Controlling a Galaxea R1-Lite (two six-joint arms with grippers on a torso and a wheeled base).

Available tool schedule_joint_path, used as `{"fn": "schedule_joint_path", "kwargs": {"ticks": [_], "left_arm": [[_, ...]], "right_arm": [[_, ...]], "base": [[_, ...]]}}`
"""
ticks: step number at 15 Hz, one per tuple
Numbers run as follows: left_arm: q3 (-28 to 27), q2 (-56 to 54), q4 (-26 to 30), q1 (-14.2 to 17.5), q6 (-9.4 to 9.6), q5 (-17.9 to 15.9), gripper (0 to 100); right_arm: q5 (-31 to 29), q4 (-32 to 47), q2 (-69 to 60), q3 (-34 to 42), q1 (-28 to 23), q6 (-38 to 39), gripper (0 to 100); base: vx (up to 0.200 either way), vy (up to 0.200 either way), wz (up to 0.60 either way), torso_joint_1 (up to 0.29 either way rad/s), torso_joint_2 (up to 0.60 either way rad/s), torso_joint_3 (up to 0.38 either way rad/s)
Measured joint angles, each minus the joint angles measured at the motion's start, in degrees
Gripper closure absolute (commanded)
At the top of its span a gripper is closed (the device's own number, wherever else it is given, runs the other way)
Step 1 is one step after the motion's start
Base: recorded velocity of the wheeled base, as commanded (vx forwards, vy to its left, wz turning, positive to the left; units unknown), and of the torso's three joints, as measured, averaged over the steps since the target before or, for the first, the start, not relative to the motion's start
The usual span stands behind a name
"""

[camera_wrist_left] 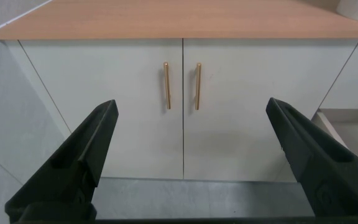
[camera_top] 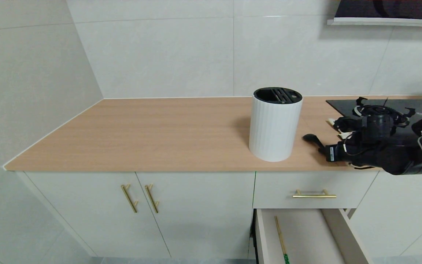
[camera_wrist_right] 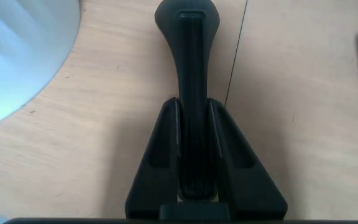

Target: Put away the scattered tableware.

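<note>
My right gripper (camera_top: 322,148) hovers just over the wooden counter (camera_top: 159,132), to the right of a white ribbed utensil holder (camera_top: 275,124) with a black slotted top. It is shut on a black utensil (camera_top: 310,138) whose rounded end points toward the holder. In the right wrist view the fingers (camera_wrist_right: 160,143) clamp the black utensil (camera_wrist_right: 191,68) on both sides, and the holder's wall (camera_wrist_right: 17,56) is close by. My left gripper (camera_wrist_left: 191,109) is open and holds nothing, low in front of the cabinet doors (camera_wrist_left: 182,118).
A black cooktop with burner grates (camera_top: 383,108) lies right of the gripper, with a cream-coloured item (camera_top: 332,121) at its near corner. Below the counter a drawer (camera_top: 299,234) stands pulled out with a yellow, green-tipped chopstick (camera_top: 280,234) inside. Gold handles (camera_top: 139,198) project from the cabinet doors.
</note>
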Motion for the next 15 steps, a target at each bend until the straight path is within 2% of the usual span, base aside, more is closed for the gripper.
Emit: {"fn": "schedule_joint_path", "kwargs": {"ticks": [2, 4, 9, 15], "left_arm": [[0.00, 0.00, 0.00, 0.02, 0.00, 0.00, 0], [0.00, 0.00, 0.00, 0.02, 0.00, 0.02, 0], [0.00, 0.00, 0.00, 0.02, 0.00, 0.00, 0], [0.00, 0.00, 0.00, 0.02, 0.00, 0.00, 0]], "right_arm": [[-1.44, 10.29, -4.22, -0.04, 1.34, 3.12, 100], [-5.83, 20.86, -9.31, -0.76, 3.83, 8.84, 100], [-9.74, 36.33, -21.64, -0.30, 9.47, 19.10, 100], [-11.00, 38.08, -32.12, 9.17, 12.20, 20.25, 100]], "base": [[0.000, 0.000, 0.00, 0.000, 0.00, 0.000], [0.000, 0.000, 0.00, 0.000, 0.00, 0.000], [0.000, 0.000, 0.00, 0.000, 0.00, 0.000], [0.000, 0.000, 0.00, 0.000, 0.00, 0.000]]}}
